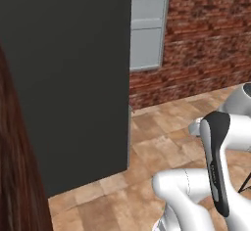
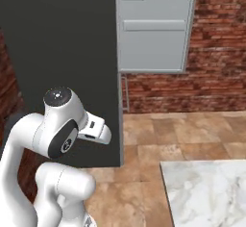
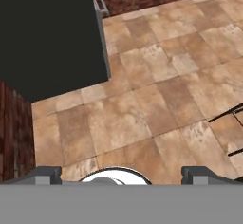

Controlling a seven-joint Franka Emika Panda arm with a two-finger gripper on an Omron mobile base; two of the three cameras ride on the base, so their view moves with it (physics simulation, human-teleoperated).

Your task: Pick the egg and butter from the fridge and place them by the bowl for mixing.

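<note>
Tiled floor point(image 3: 142, 109) was seen below the pincer point(image 3: 121, 174), its jaws spread wide and empty, beside the fridge point(image 3: 47, 33).

The fridge point(image 1: 73, 78) stands tall on the tiled floor against the brick wall, its flat dark side panel turned this way. Its door point(image 2: 153, 26) hangs open beyond the panel's front edge, showing a light grey inner face with shelf ledges across it. In the hand view the fridge point(image 3: 47, 33) rises as a plain dark block from the floor tiles.
</note>
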